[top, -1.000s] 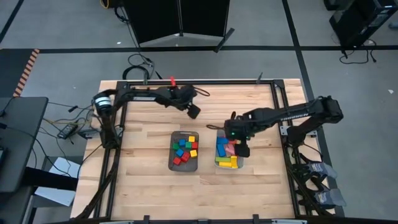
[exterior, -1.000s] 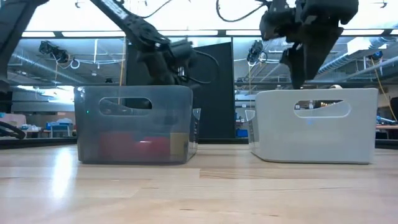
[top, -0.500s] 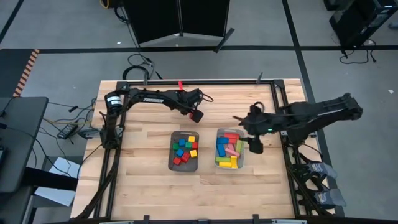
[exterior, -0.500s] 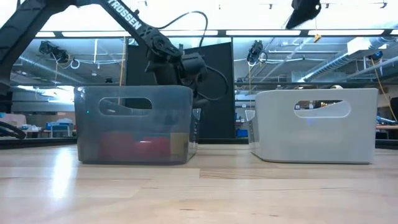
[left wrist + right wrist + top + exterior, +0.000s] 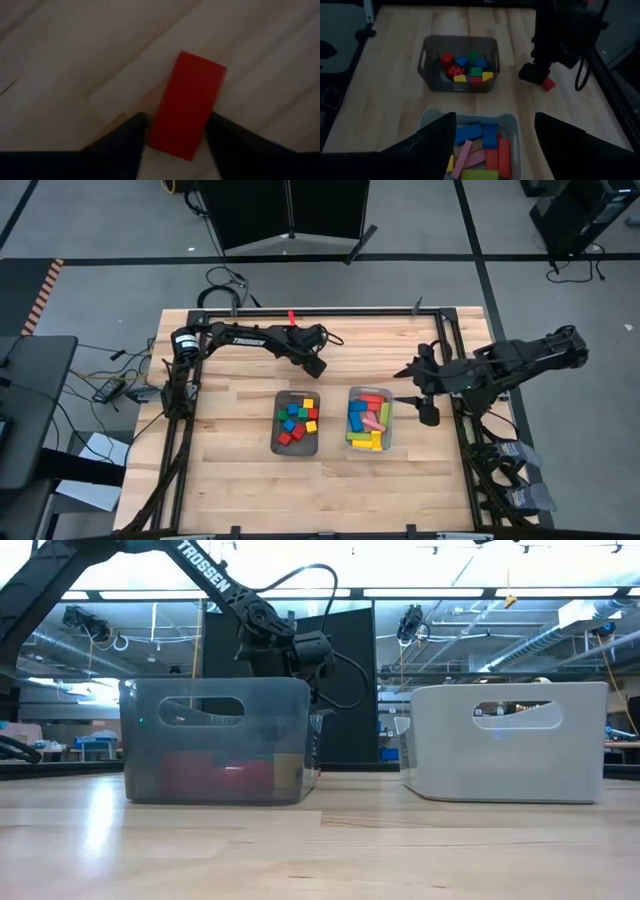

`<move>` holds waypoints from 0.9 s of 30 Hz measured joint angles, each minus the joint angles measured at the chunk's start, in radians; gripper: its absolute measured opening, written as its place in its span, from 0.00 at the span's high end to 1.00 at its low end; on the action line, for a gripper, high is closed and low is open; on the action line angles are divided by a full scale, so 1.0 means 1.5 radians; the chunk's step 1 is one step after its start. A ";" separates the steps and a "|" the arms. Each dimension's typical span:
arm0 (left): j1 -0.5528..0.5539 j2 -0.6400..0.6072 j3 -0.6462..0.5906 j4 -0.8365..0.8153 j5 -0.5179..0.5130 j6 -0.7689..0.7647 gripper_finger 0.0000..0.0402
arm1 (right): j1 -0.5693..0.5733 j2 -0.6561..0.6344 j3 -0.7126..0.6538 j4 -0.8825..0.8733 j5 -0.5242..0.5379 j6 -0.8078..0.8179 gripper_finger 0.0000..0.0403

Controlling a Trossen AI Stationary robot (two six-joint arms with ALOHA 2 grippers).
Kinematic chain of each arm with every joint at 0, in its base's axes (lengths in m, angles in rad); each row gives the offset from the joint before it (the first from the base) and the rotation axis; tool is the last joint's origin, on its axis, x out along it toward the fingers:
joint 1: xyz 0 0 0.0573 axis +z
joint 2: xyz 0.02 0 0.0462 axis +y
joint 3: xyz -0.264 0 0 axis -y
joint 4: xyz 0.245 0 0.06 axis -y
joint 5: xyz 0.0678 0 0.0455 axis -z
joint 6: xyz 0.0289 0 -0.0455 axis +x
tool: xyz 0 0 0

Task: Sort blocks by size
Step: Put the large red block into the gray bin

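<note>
A red bar block (image 5: 190,107) lies on the bare wood at the far middle of the table, and also shows in the right wrist view (image 5: 549,84). My left gripper (image 5: 315,365) is low over it, its fingers on either side of the block's near end (image 5: 175,142). My right gripper (image 5: 410,385) is open and empty, high up just right of the pale bin (image 5: 391,420). That bin holds several long bars (image 5: 485,150). The dark grey bin (image 5: 277,423) holds several small cubes (image 5: 467,67). My left gripper has the red bar's two long sides (image 5: 156,134) between its two fingers (image 5: 135,137), at one end of the bar. The fingers come from above and lie along the bar's length. The bar lies flat on the table.
The two bins stand side by side at the table's middle, the dark grey one (image 5: 215,740) on the left and the pale one (image 5: 505,755) on the right. Bare wood lies all around them. A black metal frame (image 5: 440,330) runs along the table's edges.
My right gripper has risen from over the pale bin, gone toward the table's right edge and left the low view at the top. My left gripper has gone down onto the red bar.
</note>
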 joint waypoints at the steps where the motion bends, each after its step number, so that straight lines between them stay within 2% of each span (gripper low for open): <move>1: -0.001 0.000 0.000 0.004 0.003 0.011 0.53 | 0.002 -0.005 0.000 0.001 0.000 -0.005 0.30; 3: -0.004 0.001 0.000 0.010 0.002 0.036 0.67 | 0.004 -0.016 0.000 0.008 0.000 -0.017 0.31; 11: -0.006 -0.008 -0.002 0.027 0.011 0.125 0.68 | 0.004 -0.066 0.000 0.048 0.001 -0.067 0.31; 15: -0.023 -0.054 0.003 0.036 0.027 0.152 0.68 | 0.004 -0.099 0.000 0.055 0.016 -0.082 0.33; 19: -0.075 -0.104 0.008 0.121 0.073 0.196 0.68 | 0.004 -0.133 0.000 0.083 0.025 -0.102 0.35; 24: -0.176 -0.103 0.007 0.286 0.170 0.224 0.68 | 0.004 -0.165 0.000 0.110 0.041 -0.122 0.37; 27: -0.229 -0.091 0.007 0.353 0.175 0.227 0.68 | 0.003 -0.169 0.000 0.117 0.048 -0.123 0.38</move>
